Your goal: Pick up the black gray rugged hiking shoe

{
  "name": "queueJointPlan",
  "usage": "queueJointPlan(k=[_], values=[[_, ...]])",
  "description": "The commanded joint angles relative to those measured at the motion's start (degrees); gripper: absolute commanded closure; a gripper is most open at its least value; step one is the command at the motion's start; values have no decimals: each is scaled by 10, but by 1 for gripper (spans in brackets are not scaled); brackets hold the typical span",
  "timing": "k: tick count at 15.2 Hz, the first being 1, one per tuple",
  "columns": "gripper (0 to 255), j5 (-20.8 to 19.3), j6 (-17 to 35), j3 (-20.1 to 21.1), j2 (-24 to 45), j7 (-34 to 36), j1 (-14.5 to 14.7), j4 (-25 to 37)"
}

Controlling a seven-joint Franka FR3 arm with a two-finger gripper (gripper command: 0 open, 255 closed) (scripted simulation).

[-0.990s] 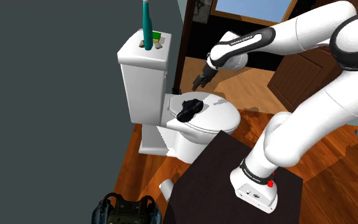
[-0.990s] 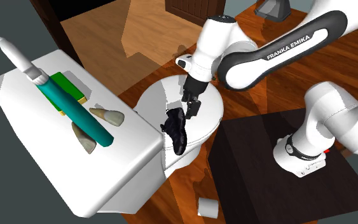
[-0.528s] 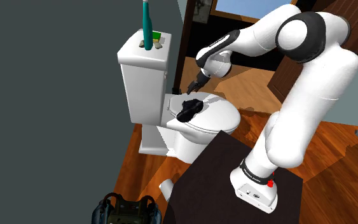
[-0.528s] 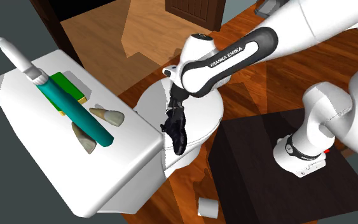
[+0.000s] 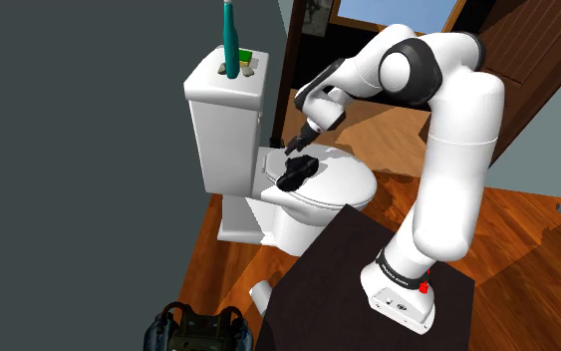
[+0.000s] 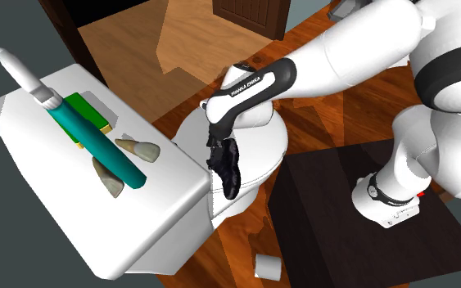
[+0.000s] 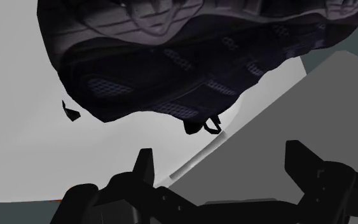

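Observation:
The black and grey hiking shoe (image 5: 295,171) lies on the shut white toilet lid (image 5: 343,184); it also appears as a dark shoe (image 6: 228,169) pointing toward the tank. My gripper (image 5: 297,143) hangs by the shoe's far end, on its tank (image 6: 215,145) side, pointing down. In the wrist view the shoe (image 7: 190,57) sits close ahead of the gripper (image 7: 225,165), whose two black fingers (image 7: 145,167) stand apart with nothing between them. I cannot tell whether the fingertips touch the shoe.
The toilet tank (image 5: 226,110) rises right behind the shoe, carrying a tall teal brush-like item (image 6: 97,143), a green block (image 6: 88,114) and small shells. A paper roll (image 6: 268,265) lies on the wooden floor. A dark bag (image 5: 194,329) sits low. The stand (image 5: 368,289) is dark.
The arm has swung toward the tank and folded in. The gripper moved from beside the lid's far edge to right beside the shoe. The shoe has not moved.

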Motion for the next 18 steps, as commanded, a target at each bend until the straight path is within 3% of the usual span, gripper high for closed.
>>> queueJointPlan(k=[1,5,6,15,18], values=[[0,22,5,10,15,-19,-7,4],[0,47,10,21,33,-40,-16,9],[255,47,10,21,33,-40,-16,9],[255,47,10,21,33,-40,-16,9],[255,18,4,8,12,-15,-6,3]])
